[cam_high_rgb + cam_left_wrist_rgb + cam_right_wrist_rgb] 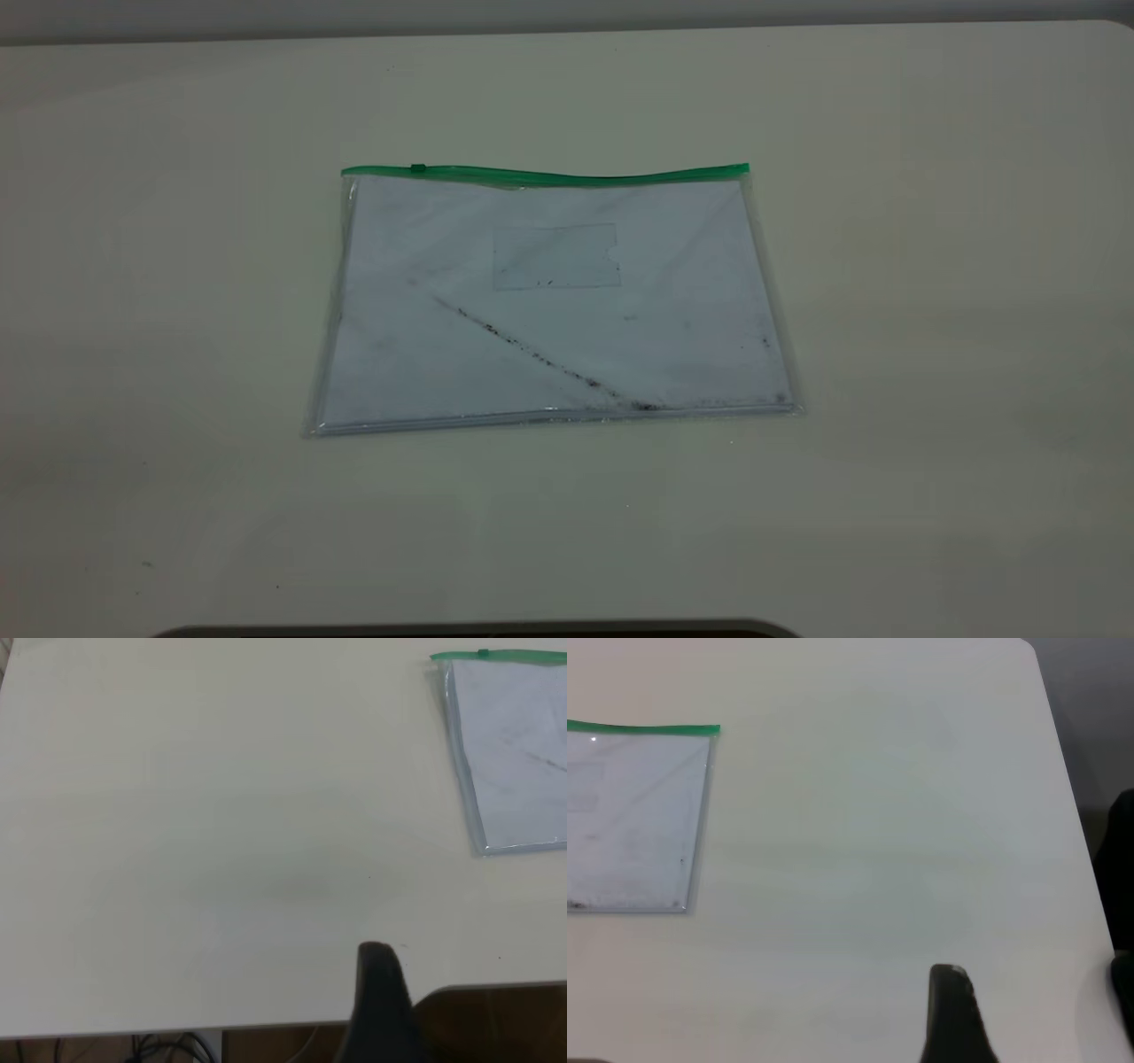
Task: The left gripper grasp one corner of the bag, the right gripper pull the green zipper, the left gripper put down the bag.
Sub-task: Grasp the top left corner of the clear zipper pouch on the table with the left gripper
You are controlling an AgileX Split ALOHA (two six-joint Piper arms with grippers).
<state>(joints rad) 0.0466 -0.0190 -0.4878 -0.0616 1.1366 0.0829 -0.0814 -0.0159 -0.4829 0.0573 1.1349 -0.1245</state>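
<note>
The bag (549, 301) lies flat in the middle of the table: a clear pouch with white paper inside, a dark diagonal smudge and a small clear pocket. The green zipper (545, 175) runs along its far edge, with the slider tab (418, 168) near the left end. Neither gripper shows in the exterior view. In the left wrist view, a black tip of my left gripper (378, 992) is high above the table, far from the bag (518, 762). In the right wrist view, a black tip of my right gripper (950, 1014) is likewise far from the bag (629, 815).
The cream table (930, 354) has bare surface on all sides of the bag. Its edge shows in the left wrist view (266, 1028), with cables below it. A dark object (1121, 868) stands beyond the table's side edge in the right wrist view.
</note>
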